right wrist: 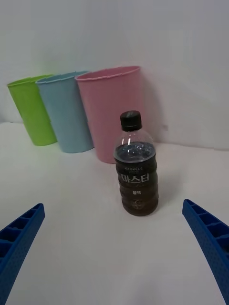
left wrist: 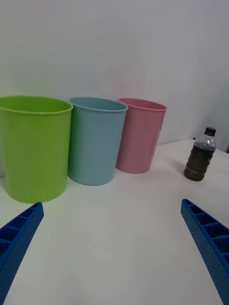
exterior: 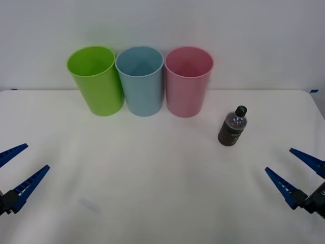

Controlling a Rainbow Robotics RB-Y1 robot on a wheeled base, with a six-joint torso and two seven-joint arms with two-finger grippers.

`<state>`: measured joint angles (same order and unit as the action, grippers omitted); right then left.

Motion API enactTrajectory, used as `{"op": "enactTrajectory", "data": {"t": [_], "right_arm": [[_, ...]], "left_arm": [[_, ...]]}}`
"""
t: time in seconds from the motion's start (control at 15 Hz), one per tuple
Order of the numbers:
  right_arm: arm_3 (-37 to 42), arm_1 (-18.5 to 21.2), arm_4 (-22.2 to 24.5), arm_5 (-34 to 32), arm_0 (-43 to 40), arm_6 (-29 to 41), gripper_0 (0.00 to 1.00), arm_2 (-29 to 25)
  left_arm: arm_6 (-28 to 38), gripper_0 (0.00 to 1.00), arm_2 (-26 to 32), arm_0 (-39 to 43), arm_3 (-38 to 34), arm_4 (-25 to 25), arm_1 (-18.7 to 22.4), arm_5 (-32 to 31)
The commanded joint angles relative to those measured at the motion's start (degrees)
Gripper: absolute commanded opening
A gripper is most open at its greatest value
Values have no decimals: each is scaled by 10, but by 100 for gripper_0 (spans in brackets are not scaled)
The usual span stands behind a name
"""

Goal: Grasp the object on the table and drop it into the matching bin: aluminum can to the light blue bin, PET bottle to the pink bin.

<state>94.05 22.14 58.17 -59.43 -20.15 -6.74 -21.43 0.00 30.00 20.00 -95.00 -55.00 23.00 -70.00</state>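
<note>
A small clear PET bottle (exterior: 233, 127) with dark brown liquid, a black cap and a dark label stands upright on the white table (exterior: 162, 193), just right of and nearer than the pink bin (exterior: 187, 81). The light blue bin (exterior: 140, 80) stands left of the pink one. My right gripper (exterior: 293, 173) is open at the table's right front, nearer than the bottle (right wrist: 136, 166), which stands ahead between its blue fingers (right wrist: 210, 238). My left gripper (exterior: 14, 168) is open at the left front, far from the bottle (left wrist: 200, 155).
A lime green bin (exterior: 96, 79) stands left of the light blue bin (left wrist: 95, 140), the three in a row at the table's back by the white wall. The pink bin (right wrist: 114, 112) rises just behind the bottle. The table's middle and front are bare.
</note>
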Motion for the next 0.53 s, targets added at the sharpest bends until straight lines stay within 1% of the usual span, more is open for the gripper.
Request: {"op": "enactTrajectory", "data": {"t": [0.07, 0.27, 0.4, 0.53], "right_arm": [[-11, 0, 0, 43, 7, -59, 100, 29], [-63, 0, 1, 53, 39, -103, 100, 47], [-93, -1, 1, 67, 59, -113, 100, 66], [-98, 0, 1, 96, 67, -119, 100, 84]], "left_arm": [[0, 100, 0, 0, 0, 0, 0, 0], [0, 100, 0, 0, 0, 0, 0, 0], [0, 100, 0, 0, 0, 0, 0, 0], [0, 100, 0, 0, 0, 0, 0, 0]]}}
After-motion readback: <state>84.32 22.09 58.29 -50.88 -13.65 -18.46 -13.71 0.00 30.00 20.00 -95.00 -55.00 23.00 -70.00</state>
